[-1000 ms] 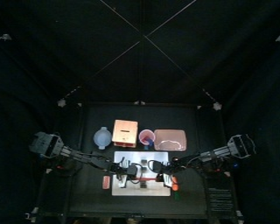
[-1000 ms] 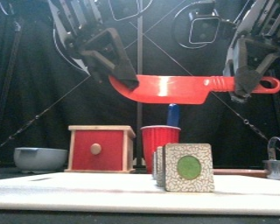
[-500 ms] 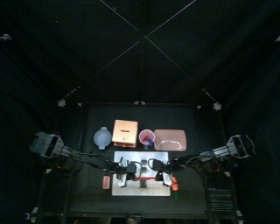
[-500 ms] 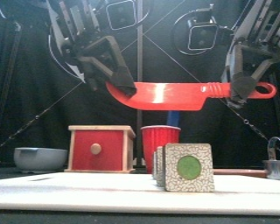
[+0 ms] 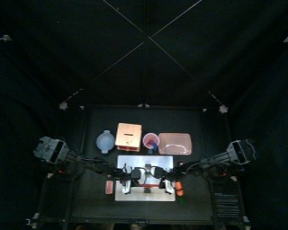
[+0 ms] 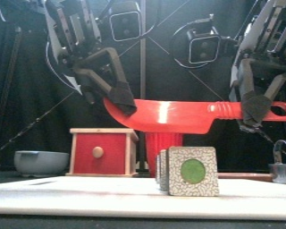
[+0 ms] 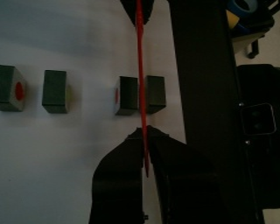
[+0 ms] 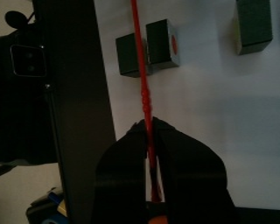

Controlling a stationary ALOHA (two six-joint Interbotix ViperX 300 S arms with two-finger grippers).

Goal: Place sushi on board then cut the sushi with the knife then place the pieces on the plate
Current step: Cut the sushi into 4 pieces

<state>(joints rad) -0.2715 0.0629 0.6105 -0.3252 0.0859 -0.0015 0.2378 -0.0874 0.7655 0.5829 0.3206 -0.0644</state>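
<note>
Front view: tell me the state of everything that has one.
Red knife: held in the air by both ends.
Left end effector: shut on the blade tip.
Right end effector: shut on the handle.
Sushi: pieces standing on the white board.
Red drawer: shut.

The toy sushi roll of dark green blocks [image 7: 129,94] stands on the flat white cutting board [image 6: 62,192] as four pieces in a row; two stand apart, two touch; the nearest shows a speckled face with a green oval centre. The red plastic toy knife [image 6: 181,112] hangs level in the air above the touching pair, handle to the right; the flat pink tray [image 5: 175,142] lies just behind the board, toward the right.
</note>
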